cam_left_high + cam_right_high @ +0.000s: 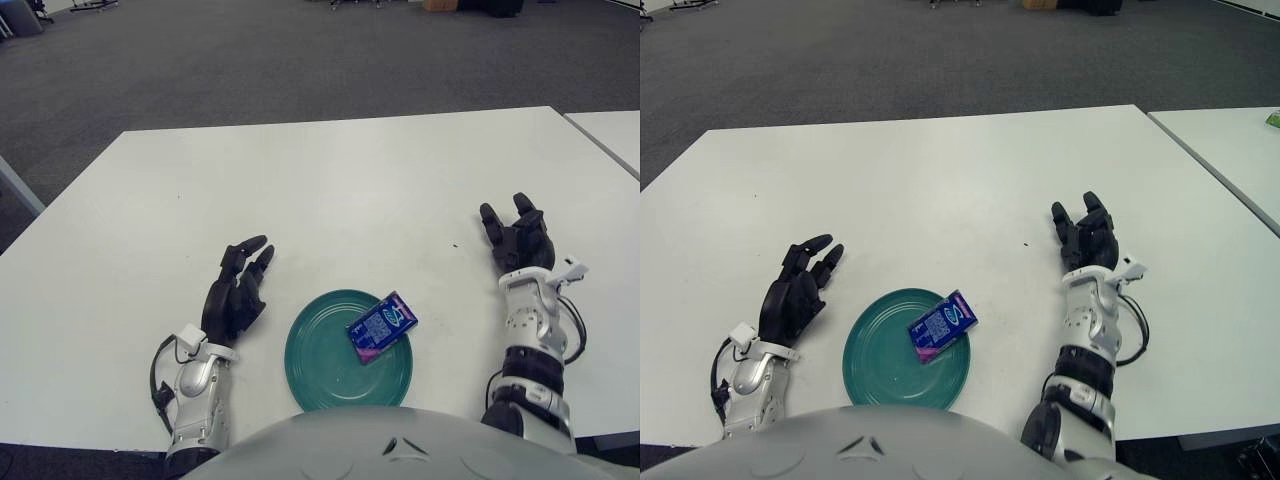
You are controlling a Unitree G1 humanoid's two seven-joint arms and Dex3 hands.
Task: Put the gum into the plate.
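Note:
A blue and purple gum pack (381, 326) lies in the green plate (320, 360), against its right rim, near the table's front edge. My right hand (516, 238) is right of the plate, well apart from it, palm up with its fingers spread and nothing in it. My left hand (236, 288) shows just left of the plate, fingers relaxed and holding nothing.
The white table (330, 190) stretches back and to both sides. A second white table (610, 135) stands at the right, across a narrow gap. Grey carpet floor lies behind.

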